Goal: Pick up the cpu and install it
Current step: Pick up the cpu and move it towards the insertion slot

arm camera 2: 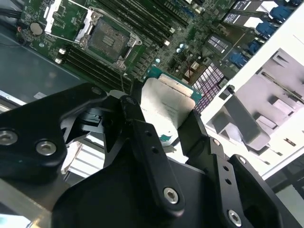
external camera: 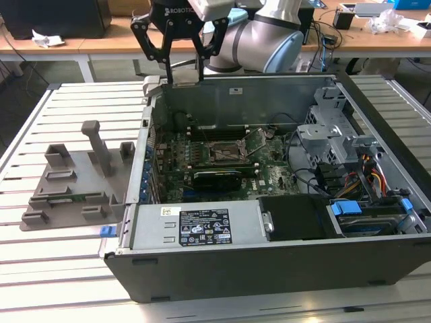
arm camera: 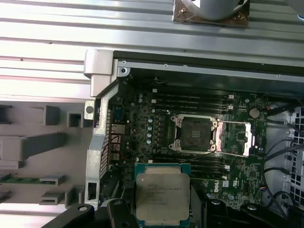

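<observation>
Our slatted bench carries an opened computer case, laid on its side across the middle and toward the exterior view's right edge so that its inside faces up for work from above. A grey plastic holder plate with upright posts lies near the bench's edge at the exterior view's left. Inside the case we see the green circuit board, and on it the square socket with its metal frame swung aside, which we take to be left open to receive the chip. The hand hangs above the far wall of the case, short of the socket. It is clamped on the cpu: the fingers press two opposite edges and leave the silver top bare. The chip is in the air and roughly level, we judge so that it can meet the socket flat.
</observation>
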